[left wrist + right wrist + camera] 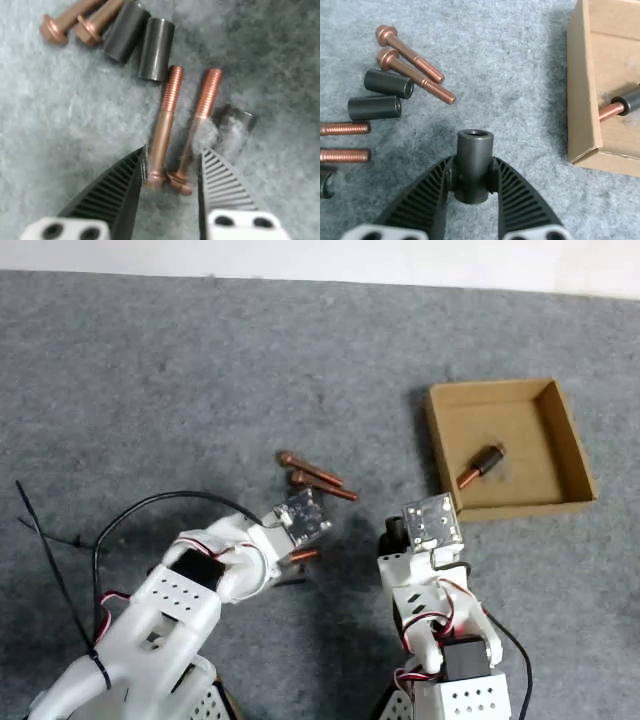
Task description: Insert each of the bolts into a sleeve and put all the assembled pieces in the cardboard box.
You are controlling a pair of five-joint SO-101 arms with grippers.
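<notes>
My left gripper (172, 161) is open low over the grey mat, its fingers on either side of the heads of two copper bolts (162, 135) (201, 117) that lie side by side. Beyond them lie two dark sleeves (156, 50) (123, 31) and two more bolts (57, 26). Another sleeve (236, 125) rests beside the right-hand bolt. My right gripper (472, 175) is shut on a dark sleeve (474, 160), held upright just above the mat near the cardboard box (560, 435). One assembled bolt and sleeve (482, 464) lies inside the box.
The box's near wall (580, 85) stands close to my right gripper. Both arms (170, 610) (440, 630) come in from the mat's near edge. Two loose bolts (312, 476) lie between the arms and the far part of the mat.
</notes>
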